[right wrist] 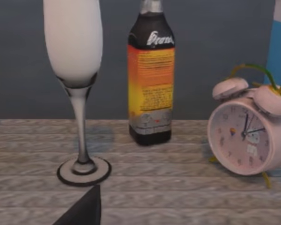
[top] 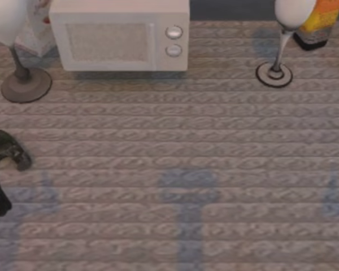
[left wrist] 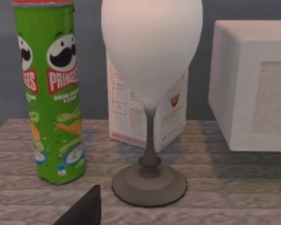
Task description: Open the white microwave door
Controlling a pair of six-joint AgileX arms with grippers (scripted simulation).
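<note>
The white microwave (top: 120, 35) stands at the back of the table, left of the middle, with its door (top: 104, 42) flat against the front. The door has a greyish mesh window; two silver knobs (top: 174, 40) sit on the panel to its right. The left wrist view shows the microwave's corner (left wrist: 253, 84) far off. My left gripper (top: 11, 151) rests at the table's left edge, well in front of the microwave and touching nothing. My right gripper (right wrist: 84, 211) appears only as a dark tip in its own wrist view, low over the table.
A large grey-footed glass (top: 26, 84), a white carton (top: 37, 31) and a green Pringles can (left wrist: 49, 89) crowd the microwave's left. At the back right stand a flute glass (top: 274, 73), an orange-labelled bottle (top: 319, 25) and a pink alarm clock (right wrist: 248, 136).
</note>
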